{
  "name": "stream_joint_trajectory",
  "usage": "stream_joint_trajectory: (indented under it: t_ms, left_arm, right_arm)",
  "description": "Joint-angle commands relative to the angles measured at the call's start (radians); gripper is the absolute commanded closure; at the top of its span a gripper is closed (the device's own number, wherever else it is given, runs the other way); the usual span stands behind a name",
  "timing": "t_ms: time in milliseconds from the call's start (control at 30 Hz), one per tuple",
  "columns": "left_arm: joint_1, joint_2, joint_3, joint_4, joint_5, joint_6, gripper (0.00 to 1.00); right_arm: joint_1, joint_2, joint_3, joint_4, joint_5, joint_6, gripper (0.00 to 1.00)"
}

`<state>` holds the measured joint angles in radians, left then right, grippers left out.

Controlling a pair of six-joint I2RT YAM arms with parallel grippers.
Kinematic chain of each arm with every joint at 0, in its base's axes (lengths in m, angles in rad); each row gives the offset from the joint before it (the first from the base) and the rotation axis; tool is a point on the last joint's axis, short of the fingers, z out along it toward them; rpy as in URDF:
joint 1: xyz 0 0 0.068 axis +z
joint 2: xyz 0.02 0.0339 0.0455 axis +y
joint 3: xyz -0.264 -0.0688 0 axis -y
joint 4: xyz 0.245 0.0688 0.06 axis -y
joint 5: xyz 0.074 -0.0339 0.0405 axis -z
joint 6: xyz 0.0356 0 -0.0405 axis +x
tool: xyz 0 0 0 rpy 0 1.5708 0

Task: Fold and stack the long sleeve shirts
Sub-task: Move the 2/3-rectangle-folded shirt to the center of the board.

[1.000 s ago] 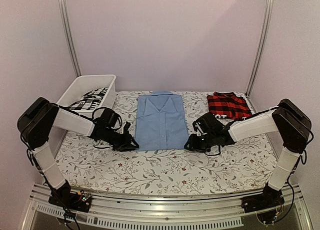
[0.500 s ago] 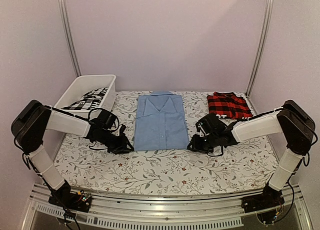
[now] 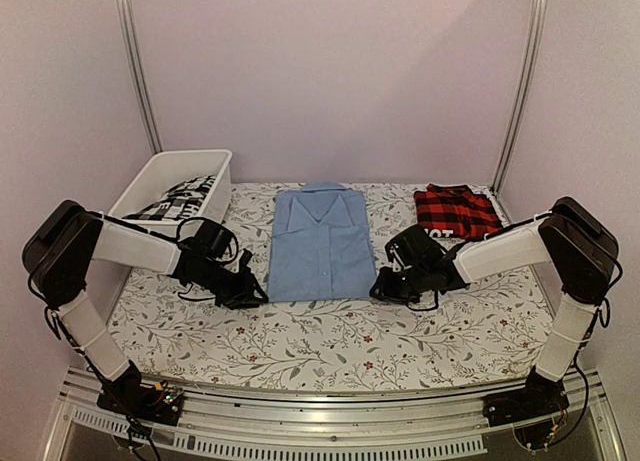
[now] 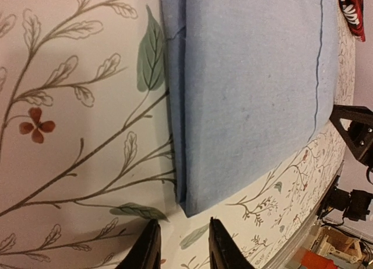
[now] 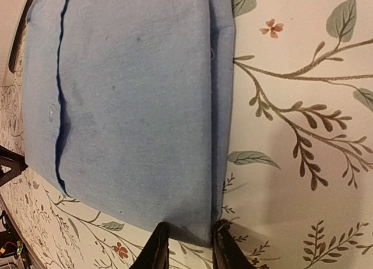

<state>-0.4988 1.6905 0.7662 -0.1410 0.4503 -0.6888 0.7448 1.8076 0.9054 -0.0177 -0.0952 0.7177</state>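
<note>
Centrally on table (image 3: 330,341): blue shirt (image 3: 322,243), already folded to a flat rectangle, collar at far end, hem at near end, long axis running straight away from arm bases. Low on table just beside near left corner of hem: left gripper (image 3: 250,293). Mirrored at near right corner: right gripper (image 3: 385,286). Neither arm nearer than the other, shirt lying between them and stretching away. From left wrist: fingers (image 4: 148,251) narrowly parted, nothing between them, shirt corner just ahead of tips and apart from them. From right wrist: fingers (image 5: 157,248) likewise narrowly parted, astride hem corner, cloth flat and unbunched, no pinch evident. Material: thin woven cloth, matte and soft; stacked layers visible at folded side edges, front opening as a stitched line with a small button; probably limp and prone to unfolding if lifted by two corners alone. Second item: plaid shirt (image 3: 457,209), red and black, folded, at far right, well apart from blue one; probable stacking partner. Table covering: pale print of leafy sprigs and small red flowers. At far left: white plastic bin (image 3: 170,159) holding black-and-white patterned cloth (image 3: 182,196).
</note>
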Motion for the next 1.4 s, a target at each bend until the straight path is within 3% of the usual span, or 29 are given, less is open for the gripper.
stream_joint_trajectory:
  t_ms: [0, 400, 667, 833, 1100, 1367]
  left_arm:
    - [-0.006, 0.007, 0.001, 0.000, 0.016, 0.000, 0.71]
    - [-0.016, 0.072, 0.034, 0.027, 0.019, -0.007, 0.74]
    - [-0.028, 0.087, 0.034, 0.027, 0.008, -0.014, 0.86]
    - [-0.033, 0.089, 0.043, 0.023, 0.011, -0.014, 1.00]
    - [-0.058, -0.034, -0.008, -0.056, -0.022, -0.005, 1.00]
    - [-0.151, -0.216, -0.095, -0.139, -0.072, -0.064, 1.00]
  right_arm:
    - [-0.004, 0.040, 0.009, -0.012, 0.005, -0.004, 0.77]
    - [0.013, 0.031, -0.001, -0.020, 0.006, 0.002, 0.92]
    - [0.019, 0.028, -0.013, -0.008, 0.004, 0.012, 0.94]
    - [0.023, 0.024, -0.016, -0.007, -0.001, 0.012, 1.00]
    - [0.040, -0.076, -0.103, -0.002, -0.027, 0.036, 1.00]
    - [0.146, -0.241, -0.232, -0.038, -0.008, 0.115, 1.00]
